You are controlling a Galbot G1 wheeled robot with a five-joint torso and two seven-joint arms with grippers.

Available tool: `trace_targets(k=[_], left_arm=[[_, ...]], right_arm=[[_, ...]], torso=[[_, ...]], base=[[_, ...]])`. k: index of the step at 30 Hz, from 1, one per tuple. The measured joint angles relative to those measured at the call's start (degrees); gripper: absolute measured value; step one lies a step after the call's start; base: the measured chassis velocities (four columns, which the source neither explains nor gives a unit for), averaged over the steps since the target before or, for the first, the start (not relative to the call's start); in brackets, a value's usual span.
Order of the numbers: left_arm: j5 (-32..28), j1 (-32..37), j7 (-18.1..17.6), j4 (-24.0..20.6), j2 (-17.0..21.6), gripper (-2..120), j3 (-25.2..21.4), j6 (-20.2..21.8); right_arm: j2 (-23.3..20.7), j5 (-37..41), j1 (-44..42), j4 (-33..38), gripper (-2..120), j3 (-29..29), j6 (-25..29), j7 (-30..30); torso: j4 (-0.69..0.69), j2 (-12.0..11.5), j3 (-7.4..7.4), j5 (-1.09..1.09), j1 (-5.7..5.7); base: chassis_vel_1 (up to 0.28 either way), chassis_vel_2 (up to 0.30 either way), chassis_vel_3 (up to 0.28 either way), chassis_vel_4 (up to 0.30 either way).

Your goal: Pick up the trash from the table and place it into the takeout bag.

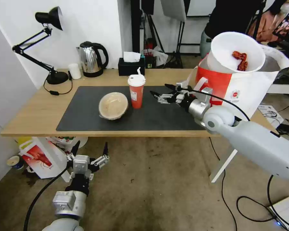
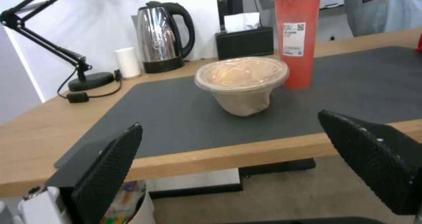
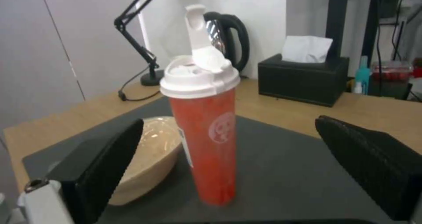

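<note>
Reaching over the dark grey mat from the robot's right, the right gripper hangs just above the table with its 2 black fingers spread apart, released and holding nothing. Straight ahead of its fingertips, a short gap away, stands the red paper cup, upright, its white lid on and the white flip-up tab sticking up; in the right wrist view the cup sits between the 2 open fingers but farther out, untouched. Just beyond the cup from this claw, tilted on the mat and nearly touching the cup's base, is the shallow tan bowl.

Behind the right gripper, back along its arm, the takeout bag stands at the table's right end, and the large white round bowl rests tipped in its open mouth, red crayfish scraps showing inside.

The left gripper waits low in front of the table's near edge, a little above the tabletop's level, its 2 fingers also splayed wide and empty. From it, the tan bowl lies ahead on the mat, with the red cup just behind it.

At the far edge of the table, well away from both claws, stand a black desk lamp, a small white cup, a steel kettle and a black tissue box.
</note>
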Motion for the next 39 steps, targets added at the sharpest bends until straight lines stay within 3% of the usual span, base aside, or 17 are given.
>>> trace_targets(k=[39], left_arm=[[0.0, 0.0, 0.0, 0.0, 0.0, 100, 0.0, 0.0]], right_arm=[[13.2, -2.8, 4.9, -14.7, 100, -4.2, 0.0, -3.1]], torso=[[0.0, 0.0, 0.0, 0.0, 0.0]], base=[[0.0, 0.0, 0.0, 0.0]])
